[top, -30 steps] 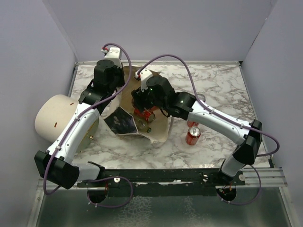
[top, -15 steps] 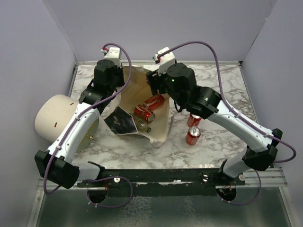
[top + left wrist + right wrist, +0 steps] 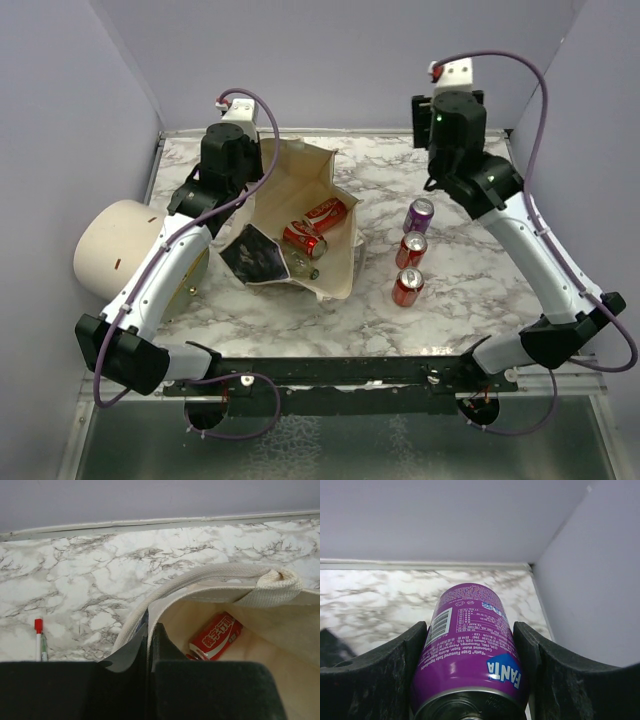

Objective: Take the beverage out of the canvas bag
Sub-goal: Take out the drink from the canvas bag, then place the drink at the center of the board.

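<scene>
The right hand has risen from the canvas bag at 9 o'clock to 1 o'clock, gripping the purple can, so this beverage is out, while the left hand pinches the bag's rim.

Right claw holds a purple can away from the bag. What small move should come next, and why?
Probably lower the right claw toward the bare table by the three cans right of the bag. The purple can is gripped in it, raised off the table and outside the bag, whose rim the left claw pinches.
</scene>
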Controlling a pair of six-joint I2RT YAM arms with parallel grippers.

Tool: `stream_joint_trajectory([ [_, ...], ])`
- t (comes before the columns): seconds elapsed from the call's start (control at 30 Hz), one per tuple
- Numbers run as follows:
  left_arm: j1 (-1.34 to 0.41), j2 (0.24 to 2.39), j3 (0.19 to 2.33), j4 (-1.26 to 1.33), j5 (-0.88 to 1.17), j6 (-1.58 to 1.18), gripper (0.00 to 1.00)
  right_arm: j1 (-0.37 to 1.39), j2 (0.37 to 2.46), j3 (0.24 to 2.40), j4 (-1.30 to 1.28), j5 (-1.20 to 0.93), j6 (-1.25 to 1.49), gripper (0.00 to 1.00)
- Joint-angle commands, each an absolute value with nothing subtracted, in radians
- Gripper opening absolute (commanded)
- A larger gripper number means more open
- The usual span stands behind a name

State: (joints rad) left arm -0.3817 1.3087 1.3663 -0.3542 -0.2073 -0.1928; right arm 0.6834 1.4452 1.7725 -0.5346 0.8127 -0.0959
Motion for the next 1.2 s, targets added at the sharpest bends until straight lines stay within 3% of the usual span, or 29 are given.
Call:
stream_joint_trajectory([
  [0.0,-0.377,1.311,1.411,-0.325,-0.226,-0.195,0.0,0.478,1.4,1.696,-0.644,0.718,0.086,0.02],
  [0.33,-0.377,1.303,1.405,-0.327,-0.203,-0.199,0.0,0.049,1.235,1.169,-0.551,0.358,0.249,0.02],
  [0.53,-0.376,1.297,1.398,-0.336,-0.177,-0.208,0.0,0.029,1.333,1.121,-0.432,0.262,0.242,0.02],
  [0.87,-0.377,1.275,1.384,-0.325,-0.17,-0.21,0.0,0.029,1.756,1.441,-0.337,0.146,0.21,0.02],
  [1.07,-0.377,1.259,1.373,-0.321,-0.193,-0.21,0.0,0.031,2.014,1.775,-0.631,0.082,0.223,0.02],
  [1.17,-0.377,1.255,1.364,-0.317,-0.199,-0.218,0.0,0.031,2.083,1.841,-0.715,0.058,0.249,0.02],
])
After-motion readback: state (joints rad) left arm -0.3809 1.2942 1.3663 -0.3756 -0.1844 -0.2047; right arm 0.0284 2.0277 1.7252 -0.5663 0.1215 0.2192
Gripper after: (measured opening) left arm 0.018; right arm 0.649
